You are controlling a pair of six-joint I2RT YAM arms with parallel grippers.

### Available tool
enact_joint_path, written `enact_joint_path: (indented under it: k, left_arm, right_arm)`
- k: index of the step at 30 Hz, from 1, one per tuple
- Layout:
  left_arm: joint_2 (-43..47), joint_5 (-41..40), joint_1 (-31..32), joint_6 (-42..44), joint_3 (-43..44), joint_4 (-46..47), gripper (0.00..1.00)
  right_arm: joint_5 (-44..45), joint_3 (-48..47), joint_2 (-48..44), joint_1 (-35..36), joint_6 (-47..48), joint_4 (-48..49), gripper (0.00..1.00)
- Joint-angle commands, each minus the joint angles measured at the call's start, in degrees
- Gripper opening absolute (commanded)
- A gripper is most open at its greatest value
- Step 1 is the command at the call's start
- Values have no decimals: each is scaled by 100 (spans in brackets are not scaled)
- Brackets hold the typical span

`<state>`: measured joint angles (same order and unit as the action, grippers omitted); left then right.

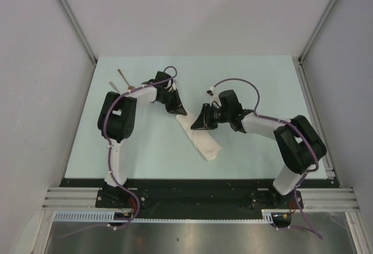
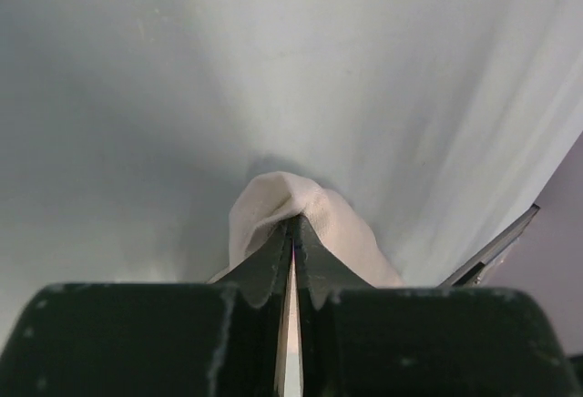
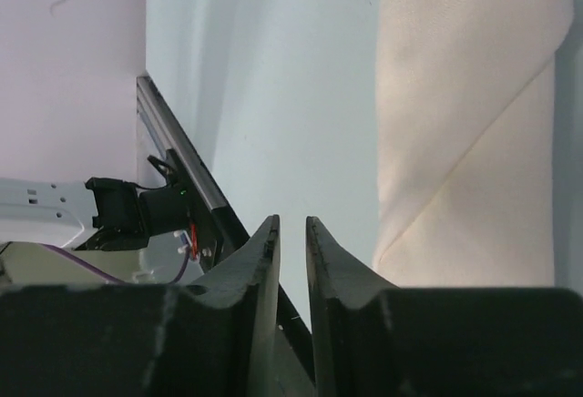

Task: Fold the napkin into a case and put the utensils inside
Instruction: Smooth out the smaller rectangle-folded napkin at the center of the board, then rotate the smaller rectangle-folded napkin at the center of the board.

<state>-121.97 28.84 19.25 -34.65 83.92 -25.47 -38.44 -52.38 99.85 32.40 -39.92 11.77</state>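
Two arms are being seen on one table [image 1: 262, 85], each with one gripper. One napkin [image 1: 198, 137] is being shown, folded into a long narrow strip that is lying slantwise at the middle of the table, its far end to the left and its near end to the right. Two utensils [image 1: 123, 77] are being shown at the far left of the table, well apart from the napkin, one pale and one brownish.

The far end of the napkin is being gripped by the left gripper [image 1: 178, 108]. In the left wrist view its fingertips [image 2: 273, 256] are being pressed together on a raised fold of the cloth [image 2: 282, 198], which is being bunched up over the tips. The right gripper [image 1: 195, 126] is being held above the middle of the strip. In the right wrist view a narrow gap is being kept between its fingers [image 3: 264, 251], and nothing is being held in it; the napkin [image 3: 465, 142] is lying off to the right of them, apart.

The near ends of the utensils are being hidden by the left arm, so fork and spoon cannot be told apart. The far tip of the strip is being covered by the left gripper in the top view. In the right wrist view the napkin is being cut off by the picture edge.
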Motion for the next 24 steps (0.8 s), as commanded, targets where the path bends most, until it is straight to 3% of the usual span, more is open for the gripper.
enact_joint_path:
  k: [1,7,11,17,24]
  left_arm:
    - [-414,-256,-79,73,414,-177,7]
    - [6,-195,-70,64,169,-72,8]
    - [812,-124,-70,3,-112,-2,21]
    - [2087,-256,-26,2,-745,113,28]
    - [3335,-432,123,99,-1876,270,29]
  right_arm:
    - [871,-62,-1123,222,520,-1394,25]
    - [1918,350,-1705,1162,372,-2293,29]
    - [2498,667,-1855,1742,11,-2328,30]
    - [3043,764,-1566,2296,-481,-2284,28]
    - [3835,966,-1091,2481,-1070,-2381,28]
